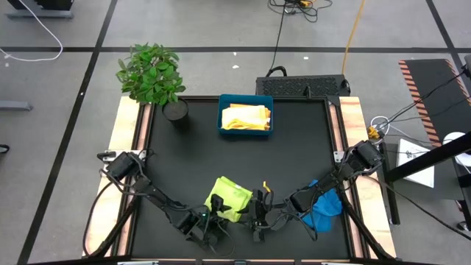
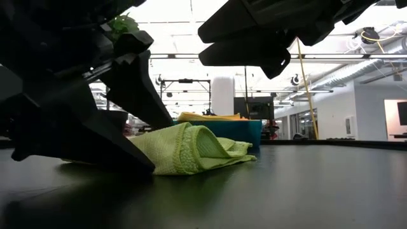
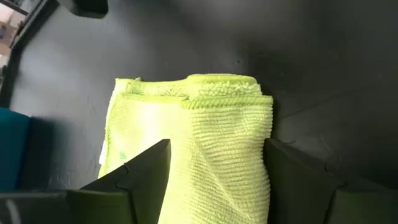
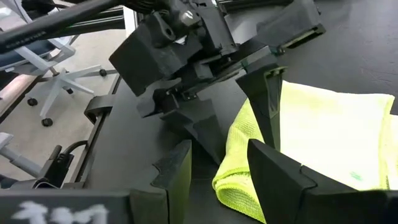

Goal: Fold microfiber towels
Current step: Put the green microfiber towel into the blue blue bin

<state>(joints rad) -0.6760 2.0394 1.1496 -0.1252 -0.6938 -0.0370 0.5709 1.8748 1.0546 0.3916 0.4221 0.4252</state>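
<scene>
Lime green towel (image 1: 229,197) is lying folded on the black table (image 1: 294,147), near the front edge. The left gripper (image 3: 214,171) is standing wide open at its edge, one finger over the towel and one beside it, holding nothing. The right gripper (image 4: 217,165) is hanging just beside, partly open and empty. I think a finger could catch the soft cloth while lifting away and pull the fold open.

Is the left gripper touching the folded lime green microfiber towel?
Cannot tell. In the left wrist view the open left gripper has one finger over the lime green towel and one beside its right edge; no view shows contact or a gap plainly.
</scene>
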